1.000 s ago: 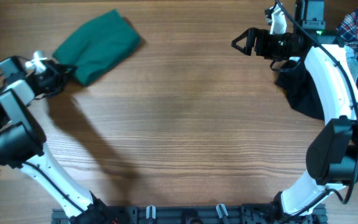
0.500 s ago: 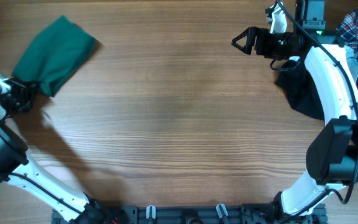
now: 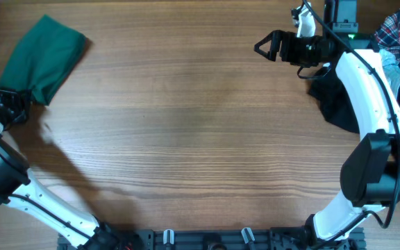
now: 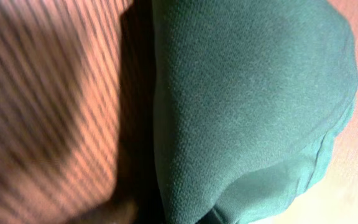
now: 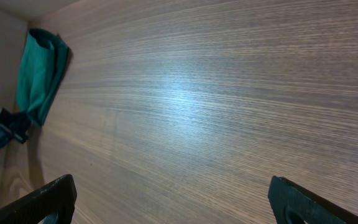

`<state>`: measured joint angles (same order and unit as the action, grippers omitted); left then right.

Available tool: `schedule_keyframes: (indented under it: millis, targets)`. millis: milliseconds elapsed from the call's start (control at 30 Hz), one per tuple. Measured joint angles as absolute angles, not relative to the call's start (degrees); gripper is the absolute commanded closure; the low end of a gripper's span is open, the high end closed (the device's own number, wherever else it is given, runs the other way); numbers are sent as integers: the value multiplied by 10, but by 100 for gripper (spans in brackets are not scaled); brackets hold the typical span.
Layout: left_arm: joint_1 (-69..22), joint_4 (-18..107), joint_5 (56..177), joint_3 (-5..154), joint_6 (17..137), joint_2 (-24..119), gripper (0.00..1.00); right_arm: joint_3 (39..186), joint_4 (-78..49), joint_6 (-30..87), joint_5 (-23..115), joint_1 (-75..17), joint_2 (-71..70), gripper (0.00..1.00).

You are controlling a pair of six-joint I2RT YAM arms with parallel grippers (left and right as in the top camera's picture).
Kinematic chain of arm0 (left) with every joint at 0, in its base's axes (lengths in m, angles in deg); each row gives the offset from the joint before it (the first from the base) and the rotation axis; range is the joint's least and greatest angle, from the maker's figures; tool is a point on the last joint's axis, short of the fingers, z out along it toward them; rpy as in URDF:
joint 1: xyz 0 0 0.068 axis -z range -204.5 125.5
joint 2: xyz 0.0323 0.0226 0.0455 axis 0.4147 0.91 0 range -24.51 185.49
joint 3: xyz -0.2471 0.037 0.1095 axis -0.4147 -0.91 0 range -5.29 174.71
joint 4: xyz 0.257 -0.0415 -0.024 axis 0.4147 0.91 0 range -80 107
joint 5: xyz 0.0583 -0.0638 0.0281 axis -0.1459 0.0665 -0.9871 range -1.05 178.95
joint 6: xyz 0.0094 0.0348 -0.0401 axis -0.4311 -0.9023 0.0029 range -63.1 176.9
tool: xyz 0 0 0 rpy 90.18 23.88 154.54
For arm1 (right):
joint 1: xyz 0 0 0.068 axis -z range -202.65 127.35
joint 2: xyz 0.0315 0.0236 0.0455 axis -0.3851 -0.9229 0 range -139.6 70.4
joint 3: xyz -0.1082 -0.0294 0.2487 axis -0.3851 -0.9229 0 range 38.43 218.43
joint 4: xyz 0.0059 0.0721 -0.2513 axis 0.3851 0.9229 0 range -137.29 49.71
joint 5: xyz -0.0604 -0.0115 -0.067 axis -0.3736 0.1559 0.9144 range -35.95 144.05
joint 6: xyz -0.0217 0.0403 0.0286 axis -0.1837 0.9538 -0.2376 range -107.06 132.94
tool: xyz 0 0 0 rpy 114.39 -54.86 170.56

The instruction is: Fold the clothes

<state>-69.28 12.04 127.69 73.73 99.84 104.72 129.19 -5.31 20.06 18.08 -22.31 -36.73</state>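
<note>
So the top cam sits above the table point(image 3: 186, 139) and looks straight down, far enough off to take in the whole top. My left wrist cam is jammed right up against the green cloth point(image 4: 247, 106): weave fills most of the frame, with a blurry strip of wood on the left. The right wrist cam hangs higher, angled down across the wood toward the left side, my two fingers point(image 5: 48, 196) poking in at the bottom corners. All three views share that cloth, small and far off in the right one
</note>
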Motion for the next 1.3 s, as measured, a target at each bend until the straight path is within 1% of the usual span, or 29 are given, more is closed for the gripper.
schedule_keyframes:
  millis: [167,300,333,400,433,467,533,900,1067,1300]
  targets:
    - [-677,71,1247,737,1071,1047,96,1292,-54,204,181,-234,-367,0]
    - [-660,62,1230,737,1119,1047,96,1292,-59,211,181,-236,-367,0]
    - [-656,61,1226,737,1130,1047,93,1292,-59,213,182,-236,-367,1]
    - [-650,61,1224,737,1143,1047,62,1292,-60,217,183,-236,-367,1]
    - [-648,61,1224,737,1150,1047,52,1292,-60,219,183,-236,-367,1]
    - [-646,64,1225,737,1155,1047,46,1292,-60,219,183,-236,-367,0]
    - [-644,66,1238,742,1162,1046,39,1292,-60,219,183,-236,-367,1]
    - [-651,94,1359,748,1168,1046,36,1292,-64,219,185,-236,-367,1]
    - [-651,105,1402,748,1164,1045,25,1292,-69,219,185,-236,-367,1]
    - [-655,188,1402,745,1133,1001,21,1292,-71,227,185,-236,-367,1]
